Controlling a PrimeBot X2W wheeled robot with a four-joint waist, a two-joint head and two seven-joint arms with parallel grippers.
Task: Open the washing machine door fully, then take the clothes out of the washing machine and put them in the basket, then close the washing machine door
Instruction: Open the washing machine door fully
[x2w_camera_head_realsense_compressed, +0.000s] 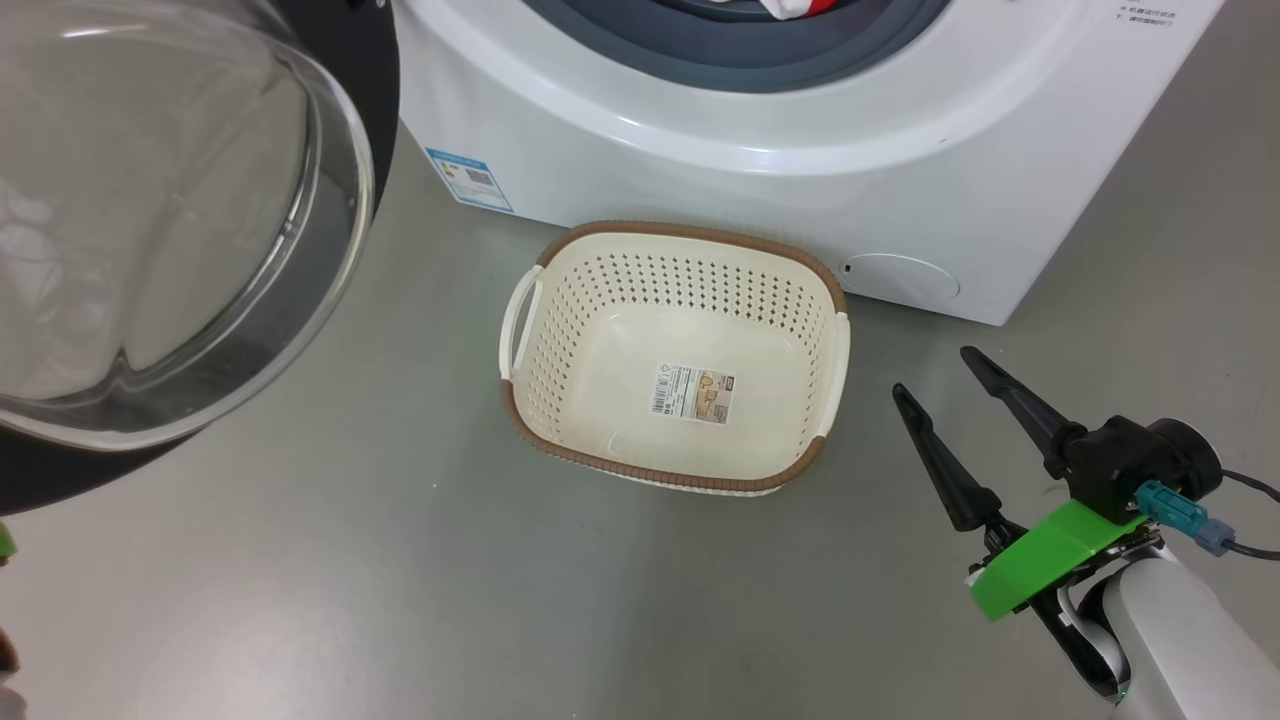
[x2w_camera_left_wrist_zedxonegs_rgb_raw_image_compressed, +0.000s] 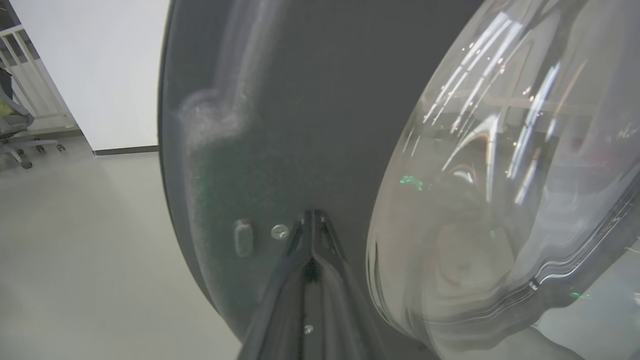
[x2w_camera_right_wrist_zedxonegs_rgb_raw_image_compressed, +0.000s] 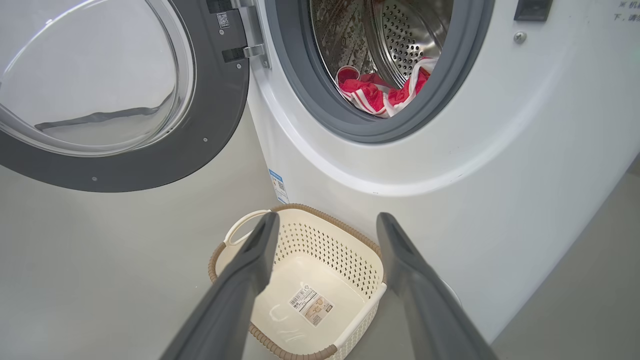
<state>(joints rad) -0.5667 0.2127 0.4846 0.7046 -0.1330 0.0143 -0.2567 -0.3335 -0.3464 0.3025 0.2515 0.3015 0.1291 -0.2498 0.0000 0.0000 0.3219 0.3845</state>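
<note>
So, head view: the basket (x2w_camera_head_realsense_compressed: 690, 232) stands on the grey floor (x2w_camera_head_realsense_compressed: 300, 600) just in front of the washing machine (x2w_camera_head_realsense_compressed: 700, 150), with a paper label on its bottom.
Same view, door: the washing machine door (x2w_camera_head_realsense_compressed: 385, 90) is at the upper left, glass bowl bulging toward the camera.
Same view, right arm: the right gripper (x2w_camera_head_realsense_compressed: 934, 371) hovers right of the basket, fingers spread, holding nothing.
Left wrist view: the left gripper (x2w_camera_left_wrist_zedxonegs_rgb_raw_image_compressed: 312, 216) has its fingers pressed together with nothing between them, tips right at the door's dark rim beside a screw (x2w_camera_left_wrist_zedxonegs_rgb_raw_image_compressed: 279, 231).
Right wrist view: the door stands swung wide, left of the drum mouth. The clothes (x2w_camera_right_wrist_zedxonegs_rgb_raw_image_compressed: 372, 92) lie inside the steel drum (x2w_camera_right_wrist_zedxonegs_rgb_raw_image_compressed: 410, 35).
</note>
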